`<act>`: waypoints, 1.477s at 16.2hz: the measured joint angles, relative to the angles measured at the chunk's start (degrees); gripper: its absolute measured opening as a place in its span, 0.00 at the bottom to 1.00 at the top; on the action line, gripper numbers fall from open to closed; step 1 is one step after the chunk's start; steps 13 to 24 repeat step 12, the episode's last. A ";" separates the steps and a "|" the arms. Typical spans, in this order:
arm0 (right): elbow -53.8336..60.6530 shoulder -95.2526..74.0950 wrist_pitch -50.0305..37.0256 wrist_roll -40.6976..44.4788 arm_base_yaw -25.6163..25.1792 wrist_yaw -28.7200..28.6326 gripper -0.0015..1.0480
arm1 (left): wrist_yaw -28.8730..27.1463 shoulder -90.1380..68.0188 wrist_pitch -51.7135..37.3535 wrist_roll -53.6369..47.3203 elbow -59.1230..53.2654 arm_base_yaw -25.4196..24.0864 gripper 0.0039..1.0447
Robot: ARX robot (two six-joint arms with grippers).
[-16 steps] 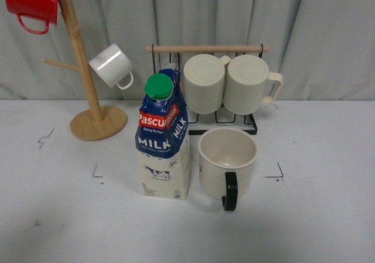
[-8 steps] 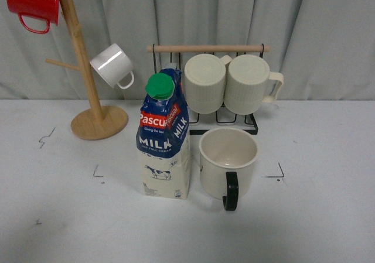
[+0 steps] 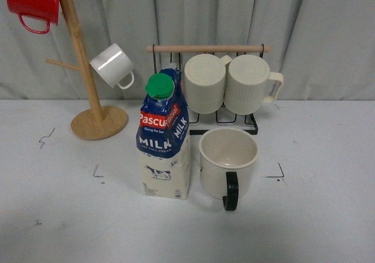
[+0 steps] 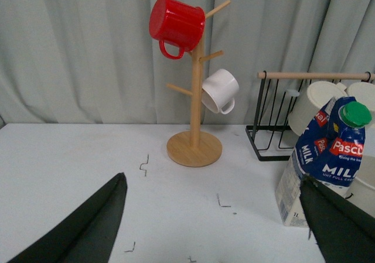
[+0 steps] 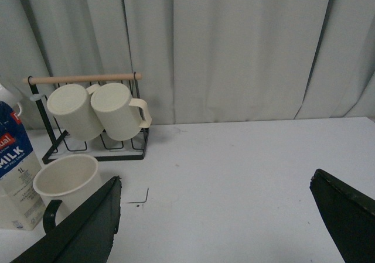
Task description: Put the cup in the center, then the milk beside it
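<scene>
The cream cup (image 3: 228,159) with a black loop handle stands upright on the white tabletop inside the black corner marks (image 3: 275,173), handle toward me. The milk carton (image 3: 164,139) stands upright just left of it, close beside it. Both also show in the right wrist view, cup (image 5: 65,183) and carton (image 5: 14,169); the carton shows in the left wrist view (image 4: 323,157). My left gripper (image 4: 214,216) is open and empty, back from the carton. My right gripper (image 5: 214,216) is open and empty, to the right of the cup. Neither arm shows in the front view.
A wooden mug tree (image 3: 88,75) with a red mug (image 3: 32,2) and a small white mug (image 3: 111,65) stands back left. A black wire rack (image 3: 205,81) holds two ribbed cream mugs (image 3: 246,84) behind the cup. A grey curtain hangs behind.
</scene>
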State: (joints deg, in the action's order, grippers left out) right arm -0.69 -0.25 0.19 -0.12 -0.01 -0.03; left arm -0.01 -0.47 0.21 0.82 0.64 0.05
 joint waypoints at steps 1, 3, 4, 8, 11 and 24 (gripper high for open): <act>0.00 0.00 0.00 0.00 0.00 0.00 0.94 | 0.00 0.00 0.00 0.00 0.00 0.00 0.95; 0.00 0.00 0.00 0.00 0.00 0.00 0.94 | 0.00 0.00 0.00 -0.04 0.00 0.00 0.94; 0.00 0.00 0.00 0.00 0.00 0.00 0.94 | 0.00 0.00 0.00 -0.02 0.00 0.00 0.94; 0.00 0.00 0.00 0.00 0.00 0.00 0.94 | 0.00 0.00 0.00 -0.02 0.00 0.00 0.94; 0.00 0.00 0.00 0.00 0.00 0.00 0.94 | 0.00 0.00 0.00 -0.02 0.00 0.00 0.94; 0.00 0.00 0.00 0.00 0.00 0.00 0.94 | 0.00 0.00 0.00 -0.02 0.00 0.00 0.94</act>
